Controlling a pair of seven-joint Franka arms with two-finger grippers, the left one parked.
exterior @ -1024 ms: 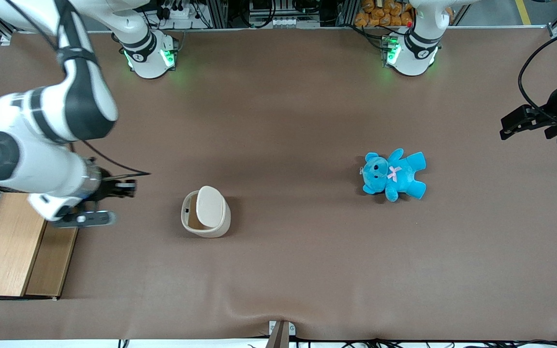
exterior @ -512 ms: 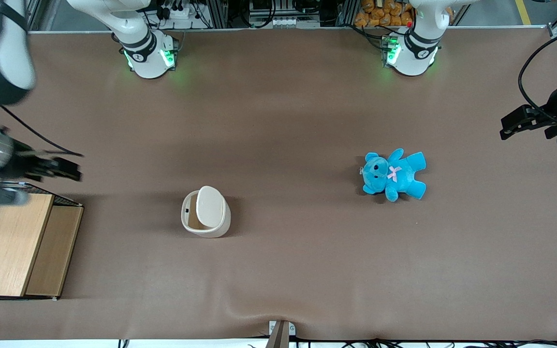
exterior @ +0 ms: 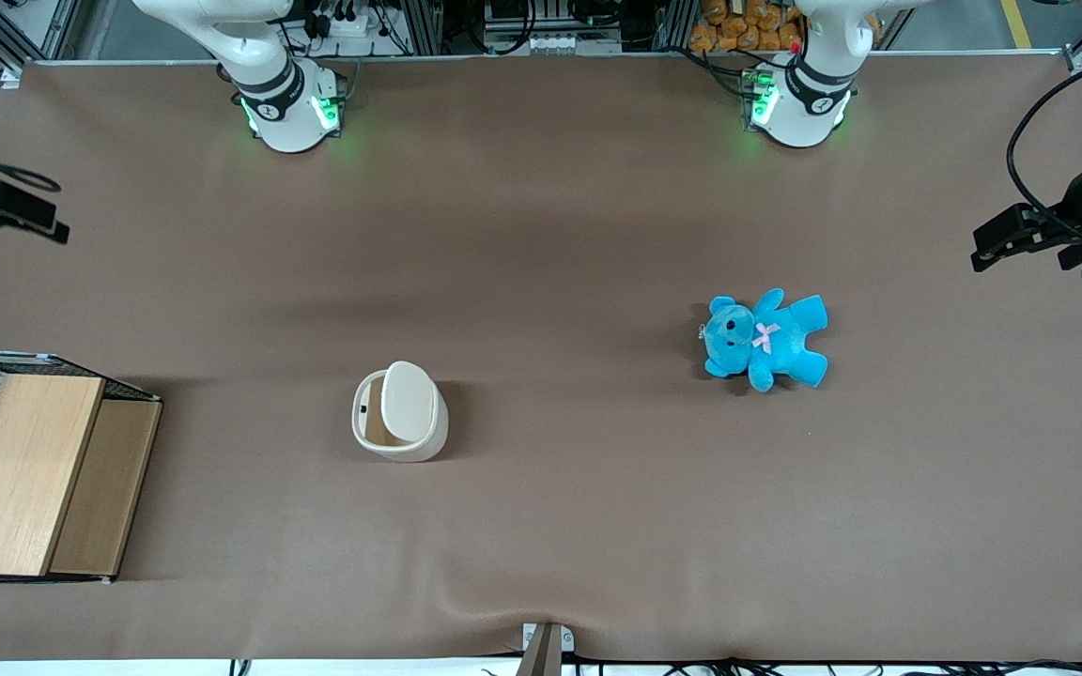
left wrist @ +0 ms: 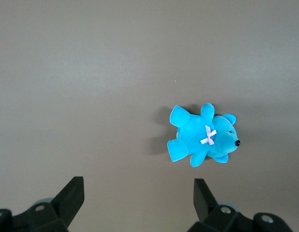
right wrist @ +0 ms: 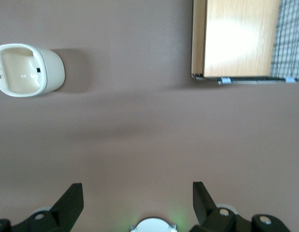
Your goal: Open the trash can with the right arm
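The cream-white trash can (exterior: 400,413) stands on the brown table with its flat lid (exterior: 408,402) tipped up and the tan inside showing. The right wrist view looks down into its open mouth (right wrist: 23,70). My right gripper (exterior: 34,218) is at the working arm's end of the table, farther from the front camera than the can and well apart from it. Only its black end shows in the front view. In the right wrist view the gripper (right wrist: 137,203) is open and empty, with bare table between its fingers (right wrist: 72,203).
A wooden box with wire mesh (exterior: 24,469) stands at the working arm's end of the table, nearer the front camera than the gripper; it also shows in the right wrist view (right wrist: 236,38). A blue teddy (exterior: 765,340) lies toward the parked arm's end.
The right arm has pulled back from beside the trash can toward its end of the table and away from the front camera, mostly leaving the front view. The can's lid stays up.
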